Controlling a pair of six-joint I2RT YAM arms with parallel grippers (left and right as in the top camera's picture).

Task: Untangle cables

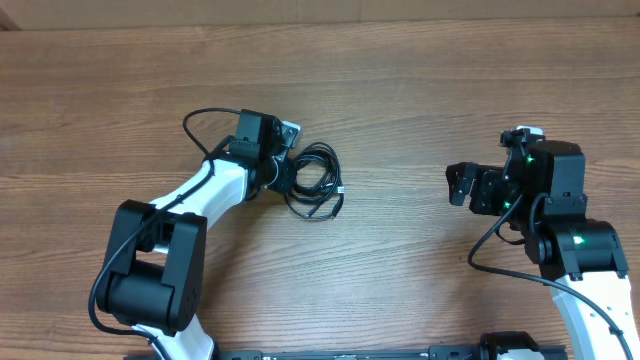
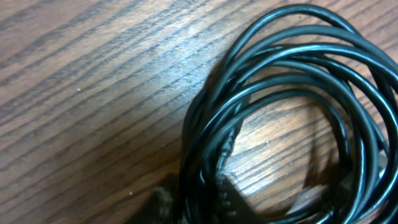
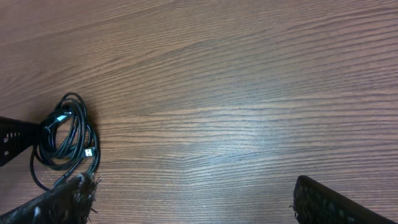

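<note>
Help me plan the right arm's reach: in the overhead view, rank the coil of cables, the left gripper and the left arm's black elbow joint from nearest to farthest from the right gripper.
Measured from the right gripper:
1. coil of cables, mid-table, toward the left arm.
2. left gripper, at the coil's far edge.
3. left arm's black elbow joint, at the near left of the table.

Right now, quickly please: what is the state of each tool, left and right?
Left tool: closed on the cables.
Right tool: open, holding nothing.
</note>
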